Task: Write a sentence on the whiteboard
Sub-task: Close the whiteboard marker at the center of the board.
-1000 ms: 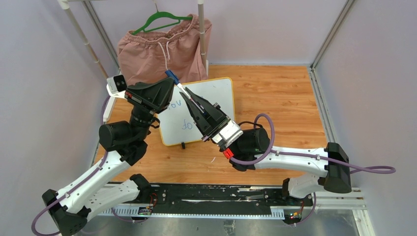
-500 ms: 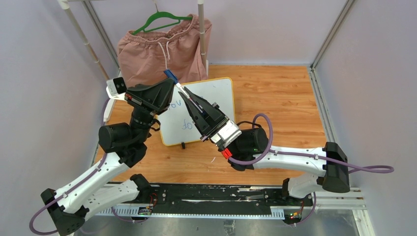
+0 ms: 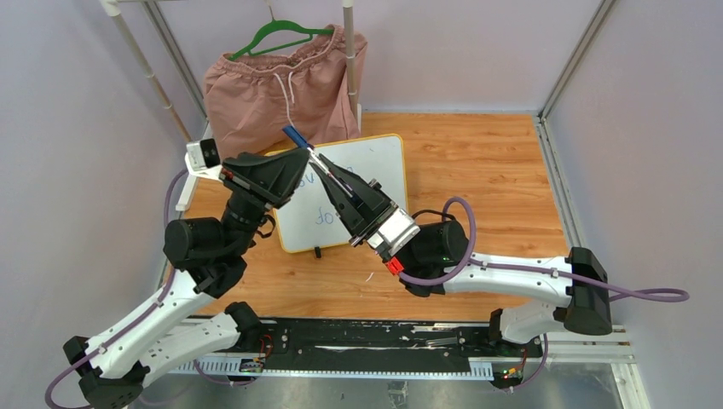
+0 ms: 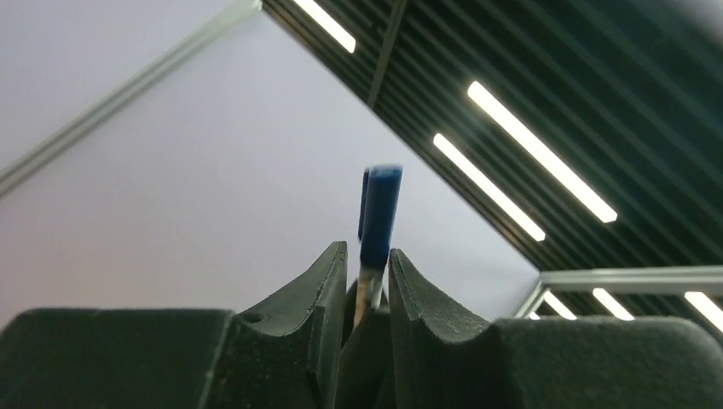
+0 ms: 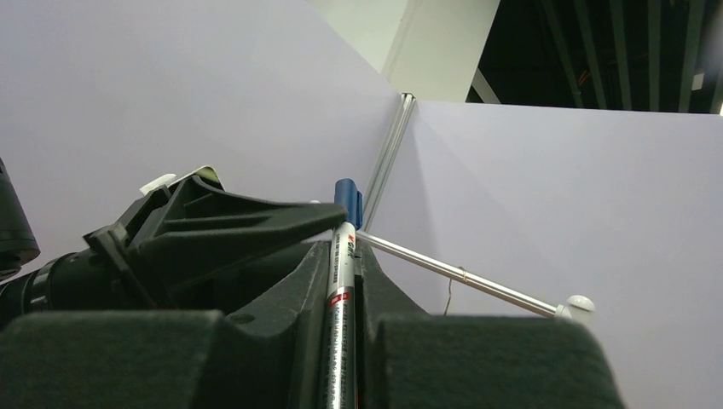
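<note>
Where wrist views catch the marker [image 5: 341,285], only overhead shows the whiteboard [image 3: 384,166].

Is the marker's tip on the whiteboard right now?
No: the right gripper holds the marker raised in the air, with its blue cap on.

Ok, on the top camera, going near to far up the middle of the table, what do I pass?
black base rail → bare wooden tabletop → whiteboard → pink shorts → green hanger
</note>
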